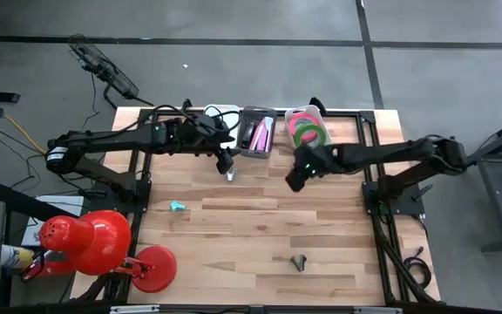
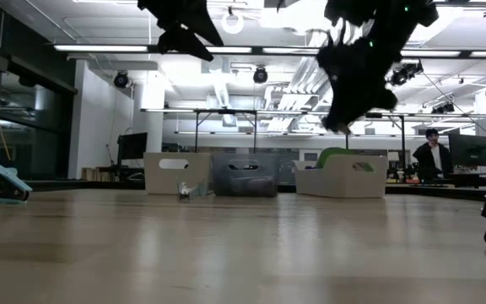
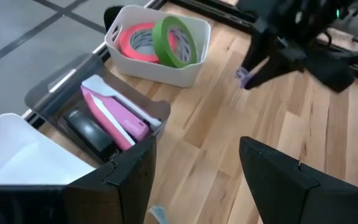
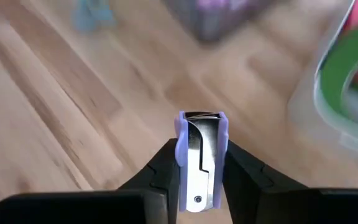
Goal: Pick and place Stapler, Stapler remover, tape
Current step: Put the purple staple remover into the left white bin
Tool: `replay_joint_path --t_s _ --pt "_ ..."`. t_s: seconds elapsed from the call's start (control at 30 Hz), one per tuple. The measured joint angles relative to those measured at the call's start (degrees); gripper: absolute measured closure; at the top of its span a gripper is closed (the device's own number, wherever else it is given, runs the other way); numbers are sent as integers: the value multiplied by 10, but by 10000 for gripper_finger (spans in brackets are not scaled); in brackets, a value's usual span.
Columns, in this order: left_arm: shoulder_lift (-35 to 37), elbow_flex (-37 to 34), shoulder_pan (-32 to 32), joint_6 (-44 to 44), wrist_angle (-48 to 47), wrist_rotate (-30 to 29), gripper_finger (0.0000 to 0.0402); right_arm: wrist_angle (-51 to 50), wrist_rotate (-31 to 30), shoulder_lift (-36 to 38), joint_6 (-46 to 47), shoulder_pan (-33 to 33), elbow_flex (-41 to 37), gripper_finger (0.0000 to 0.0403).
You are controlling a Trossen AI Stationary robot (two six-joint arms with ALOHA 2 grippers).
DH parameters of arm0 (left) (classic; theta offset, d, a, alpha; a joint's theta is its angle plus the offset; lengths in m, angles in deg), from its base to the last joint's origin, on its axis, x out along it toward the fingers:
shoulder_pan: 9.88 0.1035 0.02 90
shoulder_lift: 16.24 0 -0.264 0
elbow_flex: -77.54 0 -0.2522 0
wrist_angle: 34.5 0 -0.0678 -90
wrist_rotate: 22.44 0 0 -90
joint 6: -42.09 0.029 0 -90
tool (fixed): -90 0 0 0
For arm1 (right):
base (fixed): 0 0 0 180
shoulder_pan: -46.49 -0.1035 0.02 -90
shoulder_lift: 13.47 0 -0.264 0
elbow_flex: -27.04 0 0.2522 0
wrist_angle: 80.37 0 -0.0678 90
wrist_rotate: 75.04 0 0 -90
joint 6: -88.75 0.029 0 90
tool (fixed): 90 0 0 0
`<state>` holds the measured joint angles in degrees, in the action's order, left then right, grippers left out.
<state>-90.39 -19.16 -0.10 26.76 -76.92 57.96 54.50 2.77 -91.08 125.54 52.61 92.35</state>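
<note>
**Right arm's got a staple remover, bins already half sorted**

The right gripper (image 4: 201, 163) has its jaws clamped on a purple-and-chrome staple remover (image 4: 201, 155), lifted off the desk (image 1: 260, 227) just beside the white tape bin (image 3: 185, 65), presumably ready for dropping off. That bin holds the tape rolls (image 3: 160, 42); the grey bin (image 3: 61, 93) next to it holds a pink stapler (image 3: 120, 118). The left gripper (image 3: 194, 171) hangs near the grey bin, jaws apart and empty. A teal item (image 1: 177, 206) and a dark one (image 1: 299, 261) farther from the bins are too small to identify.

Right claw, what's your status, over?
Right claw shut on purple staple remover, above table. Left claw open near the bins. Tape rolls in white bin. Nothing blocking.
</note>
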Motion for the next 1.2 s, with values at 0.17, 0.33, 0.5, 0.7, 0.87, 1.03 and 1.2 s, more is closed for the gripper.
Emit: replay_joint_path --t_s 0.17,0.33,0.5,0.7,0.87,1.03,1.2 --pt "0 0 0 -2 28 -17 177 73 16 63 -68 38 0 323" --pt "0 0 0 -2 65 -27 177 152 54 102 -138 72 0 323" --pt "0 0 3 -2 102 -42 177 240 119 113 -181 106 0 323" --pt "-9 0 31 -16 132 -28 177 334 212 113 -205 148 1 323" --pt "-21 1 50 -21 168 28 177 388 267 113 -208 180 1 323" --pt "-37 -1 49 -25 215 57 177 406 302 113 -208 199 2 323" --pt "-51 -1 49 -31 248 78 177 411 327 113 -208 206 2 323"
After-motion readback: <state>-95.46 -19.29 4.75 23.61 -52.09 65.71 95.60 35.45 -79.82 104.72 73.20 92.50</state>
